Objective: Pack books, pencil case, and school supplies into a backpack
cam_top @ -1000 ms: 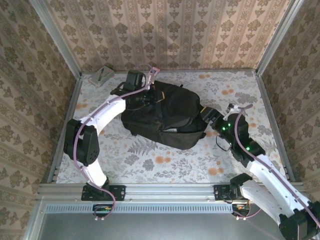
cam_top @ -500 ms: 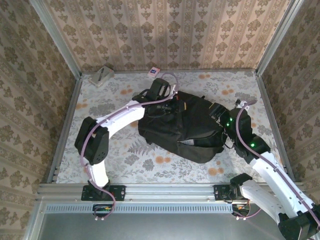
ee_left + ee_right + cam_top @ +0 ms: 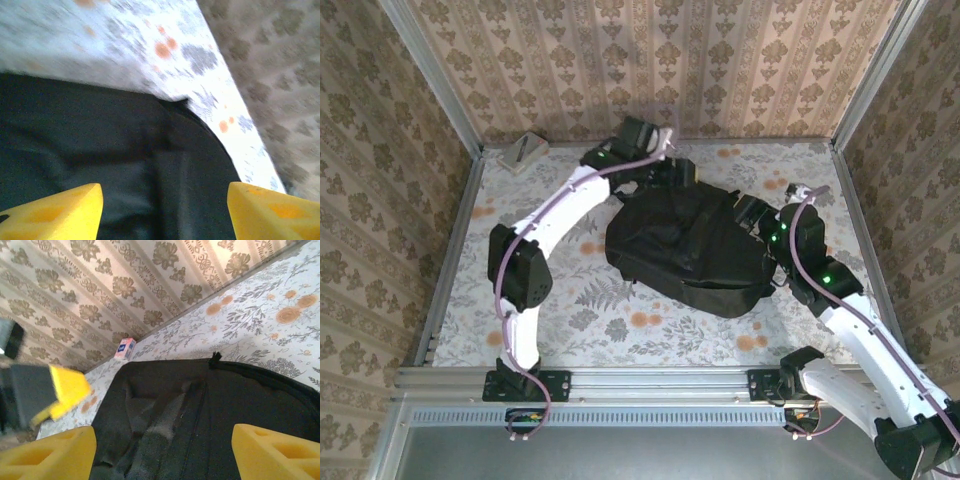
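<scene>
Plainly, the left fingers [image 3: 50, 215] stand released and spread apart over the black backpack [image 3: 690, 245], with only its fabric below them. Opposite, the right fingers [image 3: 275, 450] gape empty above the backpack's other side. Beyond them, a pink-white packet [image 3: 125, 347] sits on the table [image 3: 570, 320] by the wall [image 3: 150, 285].

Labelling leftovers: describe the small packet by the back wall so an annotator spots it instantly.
From the black backpack, look past its far edge to where the floral table meets the wallpapered wall. A tiny packet sits there, apart from the backpack. Pink and white with a blue square, it is far smaller and brighter than the backpack.
</scene>
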Controlling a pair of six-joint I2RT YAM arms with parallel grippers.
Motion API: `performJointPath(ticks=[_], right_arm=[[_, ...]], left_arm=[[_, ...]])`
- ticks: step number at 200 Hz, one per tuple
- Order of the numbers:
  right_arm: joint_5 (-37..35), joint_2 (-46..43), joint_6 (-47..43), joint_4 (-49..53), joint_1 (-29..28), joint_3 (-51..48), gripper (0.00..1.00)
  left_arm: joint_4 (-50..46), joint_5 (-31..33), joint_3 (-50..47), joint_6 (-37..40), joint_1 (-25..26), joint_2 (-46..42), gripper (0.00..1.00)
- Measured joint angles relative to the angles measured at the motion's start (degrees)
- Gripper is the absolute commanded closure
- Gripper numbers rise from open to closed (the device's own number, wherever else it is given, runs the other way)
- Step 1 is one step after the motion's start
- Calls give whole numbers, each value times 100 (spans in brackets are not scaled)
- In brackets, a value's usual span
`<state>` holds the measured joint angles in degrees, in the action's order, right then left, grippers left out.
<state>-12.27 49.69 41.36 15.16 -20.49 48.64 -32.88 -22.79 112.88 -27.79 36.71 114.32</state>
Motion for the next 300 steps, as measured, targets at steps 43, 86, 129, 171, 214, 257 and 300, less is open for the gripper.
performJointPath(ticks=[43, 86, 129, 171, 214, 257, 300], right_arm=[[632, 804, -170, -170, 0, 125, 44], [1047, 1360, -238, -319, 0, 221, 49], [1353, 1814, -236, -479, 0, 282, 52], [1626, 2275, -221, -476, 0, 286, 53], [1853, 2608, -173, -586, 0, 310, 54], [2052, 2909, -44, -640, 0, 382, 56], [2140, 2975, 0, -649, 0, 424, 56]], left_arm=[[-535, 798, 2035, 557, -984, 1145, 38], [-485, 894, 4050, 610, -1445, 3206, 36], [479, 597, 4535, -114, -1919, 4557, 34], [1366, 525, 4618, -717, -2146, 5088, 32], [2037, 501, 4756, -1113, -2024, 5097, 31], [2527, 487, 4861, -1482, -1954, 5250, 31], [2612, 485, 4868, -1805, -1954, 5646, 31]])
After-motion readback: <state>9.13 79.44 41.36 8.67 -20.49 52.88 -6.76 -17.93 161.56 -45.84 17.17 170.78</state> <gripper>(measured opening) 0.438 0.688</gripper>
